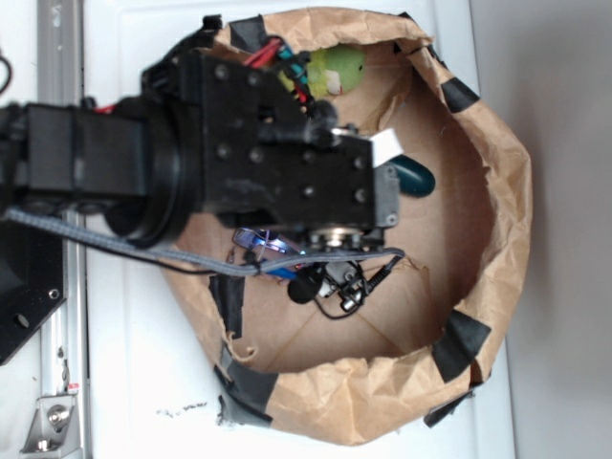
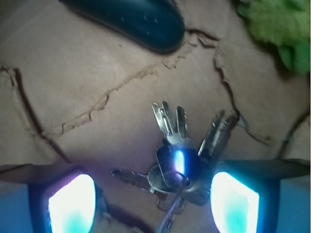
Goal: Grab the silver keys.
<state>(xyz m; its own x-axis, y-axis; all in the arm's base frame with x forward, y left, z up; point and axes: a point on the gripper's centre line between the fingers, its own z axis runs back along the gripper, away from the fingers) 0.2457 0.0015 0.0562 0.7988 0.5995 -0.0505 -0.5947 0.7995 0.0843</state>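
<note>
Now we are in the approach step, just before the grasp. In the wrist view the silver keys lie fanned out on the brown paper floor of the bag, with the ring end low in the picture and the blades pointing up and to both sides. The gripper has its jaws open: the two glowing fingertips stand well apart, one on each side of the bunch, and the heads of the keys sit between them, a little closer to the right one. We cannot tell for sure if the fingertips touch the paper already or hang just above it.

The dark teal capsule lies apart from the keys, at the top of the wrist view, and the green leafy thing is in the top right corner; both are outside the jaws, so they should not disturb the grasp.

In the exterior view the arm reaches into the paper bag, which stands on the white table, and it hides the keys completely there.

We judge that the next move calls for a small descent and then a closing of the jaws on the thick middle of the bunch. The keys are thin, flat and loose on the ring, so the closing must take the heads and not only one blade, or the bunch could slip out when we lift
</note>
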